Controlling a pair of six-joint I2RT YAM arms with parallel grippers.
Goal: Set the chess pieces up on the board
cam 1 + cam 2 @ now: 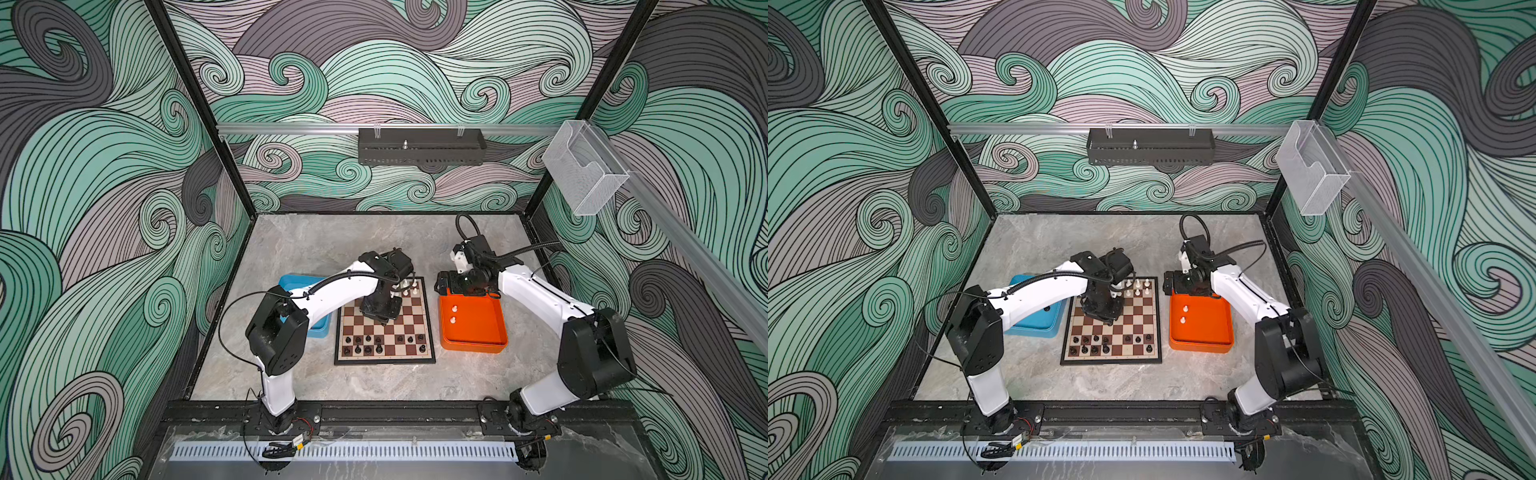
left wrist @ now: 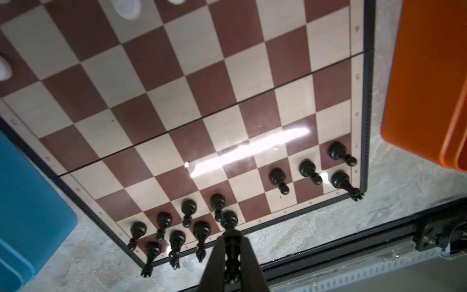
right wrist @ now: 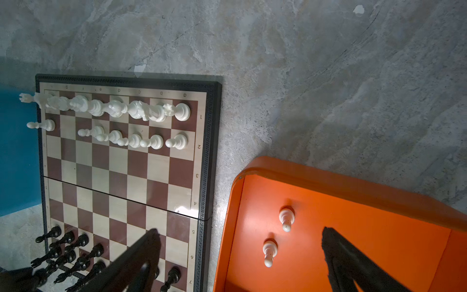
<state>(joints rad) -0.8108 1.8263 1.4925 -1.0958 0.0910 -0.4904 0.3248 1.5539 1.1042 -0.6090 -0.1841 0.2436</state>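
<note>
Now we see the left gripper (image 2: 232,240) clenched on a black chess piece (image 2: 232,252), which it pinches between its two fingers (image 2: 217,263). In both top views this gripper hangs above the board (image 1: 384,360), over the middle squares and a little toward the blue tray (image 1: 320,330).

The board lies flat on the grey table (image 1: 374,382), between the blue tray and the orange tray (image 1: 473,347), and it touches neither of them.

The black chessmen (image 2: 188,207) stand on the two rows nearest to the robot, in one group of seven or so and one smaller group of four at the corner near the orange tray. The white chessmen (image 3: 116,108) stand on the two far rows (the back row looks full, the pawn row has a gap in it).

The right gripper (image 3: 240,232) is released, with its jaws spread wide and nothing between them. It hovers at the far corner of the orange tray, on the side that faces the board. Inside this tray we find two white pawns (image 3: 286,217), close together and apparently upright, near the wall that faces the board.
</note>
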